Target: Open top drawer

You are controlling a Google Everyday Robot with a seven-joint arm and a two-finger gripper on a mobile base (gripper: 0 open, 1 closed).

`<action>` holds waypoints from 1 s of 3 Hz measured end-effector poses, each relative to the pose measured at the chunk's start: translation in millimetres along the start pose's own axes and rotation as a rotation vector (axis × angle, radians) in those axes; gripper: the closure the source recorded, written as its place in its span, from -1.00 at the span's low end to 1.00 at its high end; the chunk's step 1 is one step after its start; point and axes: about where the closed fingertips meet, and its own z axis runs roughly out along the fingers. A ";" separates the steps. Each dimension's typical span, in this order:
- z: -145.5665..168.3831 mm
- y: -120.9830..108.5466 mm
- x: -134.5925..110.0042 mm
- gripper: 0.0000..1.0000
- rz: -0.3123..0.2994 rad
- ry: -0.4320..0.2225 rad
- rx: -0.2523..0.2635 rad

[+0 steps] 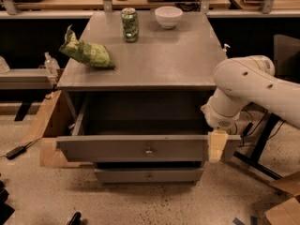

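Note:
The top drawer (117, 147) of the grey cabinet is pulled far out, its wide flat front facing me with a small brass knob (149, 151) at centre and a dark grey inside behind it. My gripper (215, 146) hangs from the white arm (253, 88) at the drawer front's right end, pointing down, its cream fingers (214, 144) overlapping the front's right edge. It holds nothing that I can see. A narrower grey drawer (149, 175) with a like knob sits shut below.
On the cabinet top (159, 55) lie a green chip bag (86, 53), a green can (130, 25) and a white bowl (168, 17). A wooden frame (47, 125) stands at the left. A cable adapter (15, 150) lies on the floor. Black chair legs (260, 149) stand right.

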 end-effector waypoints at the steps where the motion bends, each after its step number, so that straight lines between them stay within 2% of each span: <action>1: 27.7 11.9 0.3 -0.62 0.039 -0.005 -0.089; 2: 29.4 38.8 1.7 -0.16 0.085 0.034 -0.179; 3: 2.1 72.7 2.5 0.31 0.142 0.113 -0.239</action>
